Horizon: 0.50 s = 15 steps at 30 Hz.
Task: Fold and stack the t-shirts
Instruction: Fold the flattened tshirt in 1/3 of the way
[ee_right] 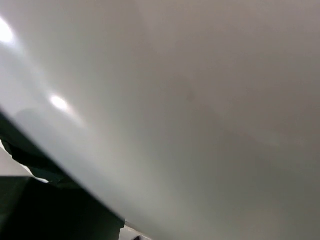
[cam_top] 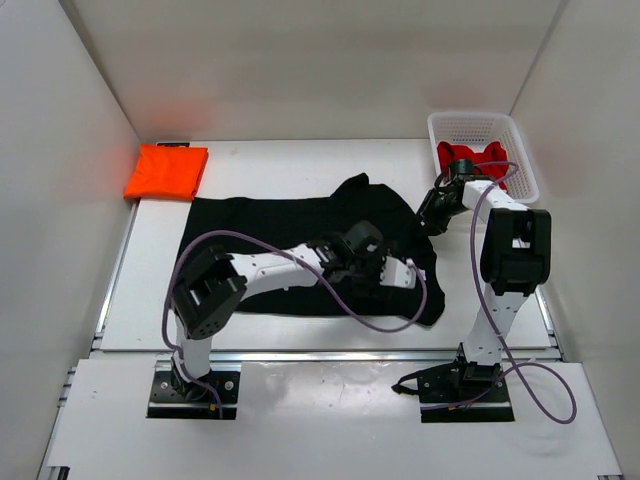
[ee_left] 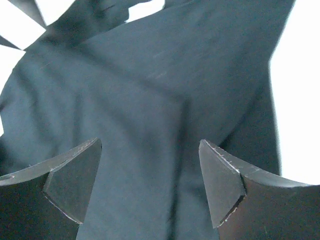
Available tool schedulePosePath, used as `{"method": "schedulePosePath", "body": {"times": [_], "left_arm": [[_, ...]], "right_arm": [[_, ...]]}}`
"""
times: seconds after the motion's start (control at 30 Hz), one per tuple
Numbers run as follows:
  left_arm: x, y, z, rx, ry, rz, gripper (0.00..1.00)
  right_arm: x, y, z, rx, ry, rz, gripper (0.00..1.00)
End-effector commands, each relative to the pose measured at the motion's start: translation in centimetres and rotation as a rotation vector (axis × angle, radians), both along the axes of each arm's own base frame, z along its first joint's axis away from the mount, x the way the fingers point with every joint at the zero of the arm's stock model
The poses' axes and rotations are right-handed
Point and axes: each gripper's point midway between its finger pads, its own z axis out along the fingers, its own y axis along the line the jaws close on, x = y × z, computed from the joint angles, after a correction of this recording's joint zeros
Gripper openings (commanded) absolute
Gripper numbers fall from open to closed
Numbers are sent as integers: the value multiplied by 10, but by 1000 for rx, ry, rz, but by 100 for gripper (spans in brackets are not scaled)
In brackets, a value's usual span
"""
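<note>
The black t-shirt (cam_top: 270,235) lies spread out in the middle of the worktop (cam_top: 290,160), wide from left to right and mostly flat. At its far right part the cloth is bunched into a rounded hump. The orange t-shirt (cam_top: 166,172) is folded into a neat rectangle at the far left corner of the worktop, well apart from the black one. The red t-shirt (cam_top: 470,158) lies crumpled inside the white mesh basket (cam_top: 480,119), which stands at the far right corner.

The left fingers (ee_left: 222,180) hang over the right part of the black t-shirt. In the left wrist view we see them standing wide apart with nothing between them, only the dark cloth with a fold line below. We cannot tell whether their tips touch the cloth.

The right fingers (cam_top: 430,216) are at the far right edge of the black t-shirt, between it and the basket. In the top view they are dark against dark cloth. The right wrist view shows mostly a pale wall and a strip of dark cloth in its lower left corner. They are a little apart, but we cannot tell whether they are holding the cloth.

A purple cable (cam_top: 380,322) runs along each arm.
</note>
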Motion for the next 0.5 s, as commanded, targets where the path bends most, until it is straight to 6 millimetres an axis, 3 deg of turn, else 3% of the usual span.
{"method": "schedulePosePath", "body": {"times": [0.0,0.17,0.23,0.3,0.47], "left_arm": [[-13,-29,11,-107,-39,-29,89],[-5,-51,8,-163,2,54,89],[-7,-59,3,-168,23,75,88],[-1,-65,5,-184,25,106,87],[6,-65,-4,-139,76,111,74]], "right_arm": [[-3,5,19,-5,-37,-3,32],[-12,3,28,-40,-64,-25,36],[-14,-3,40,-25,-100,-42,37],[-26,-7,41,-13,-94,-59,37],[-47,-20,50,22,-132,-110,36]]}}
